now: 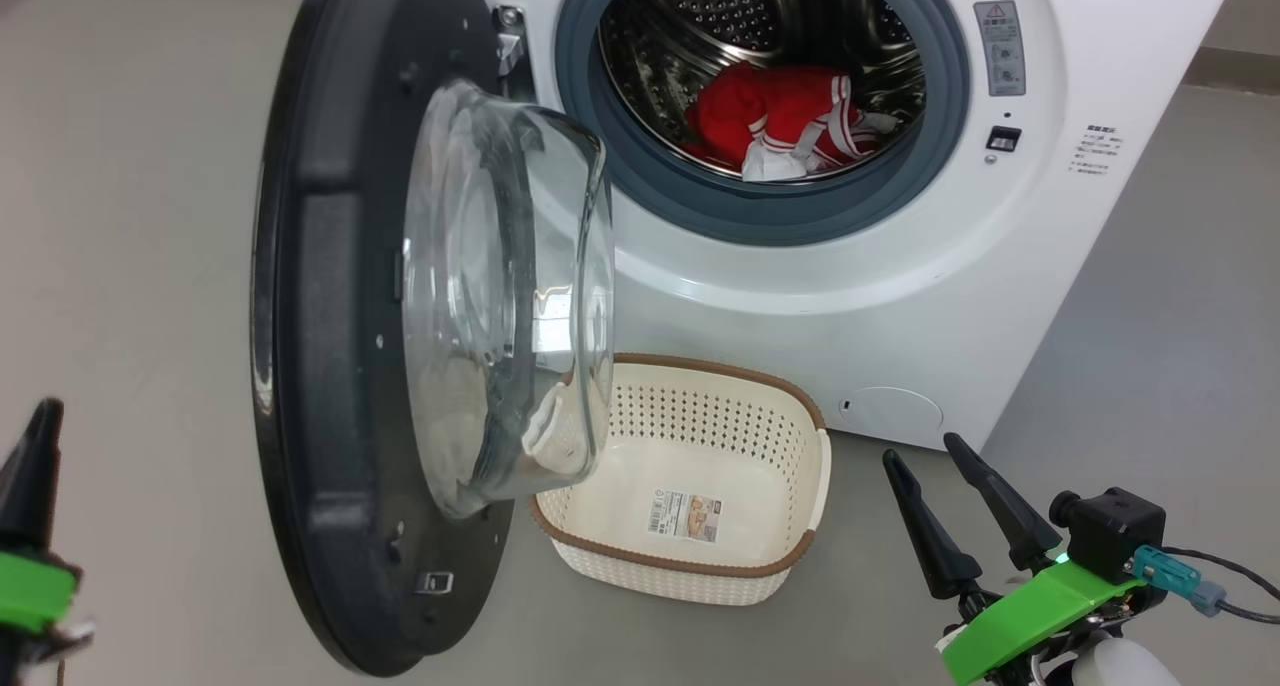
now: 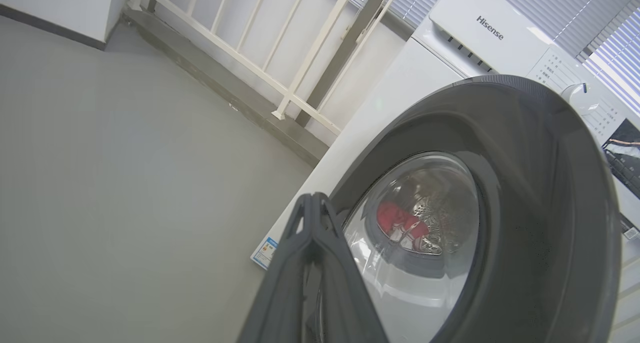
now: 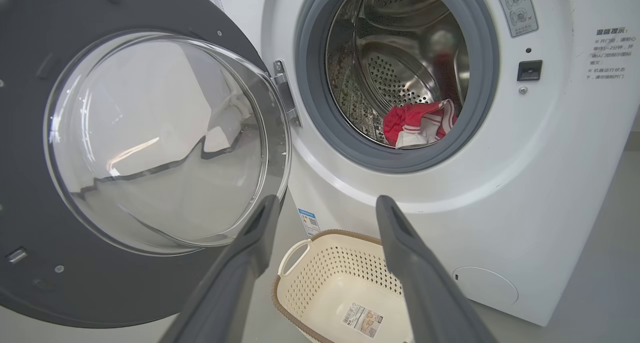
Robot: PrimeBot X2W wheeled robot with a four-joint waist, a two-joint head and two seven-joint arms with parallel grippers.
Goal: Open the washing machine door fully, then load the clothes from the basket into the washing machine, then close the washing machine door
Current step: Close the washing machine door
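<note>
Clothes (image 1: 780,116) lay low in the steel drum (image 1: 700,26) of the washing machine (image 1: 900,296). The basket (image 1: 690,411) sat empty on the floor just below the opening. Judged step: closing the washing machine door (image 1: 340,366). It stood upright, swung out from its hinge (image 1: 508,36) at the opening's left, nearly edge-on to the head view, free edge toward the robot, glass bowl (image 1: 500,296) bulging toward the machine. Left claw (image 2: 312,203) was pinched shut on nothing, near the door's outer face. Right claw (image 1: 920,448) gaped wide, empty, well apart from the door. Best done by pressing the closed tip near the free edge, following the arc until the latch catches, and watching that no fabric crosses the grey seal (image 1: 640,181).
</note>
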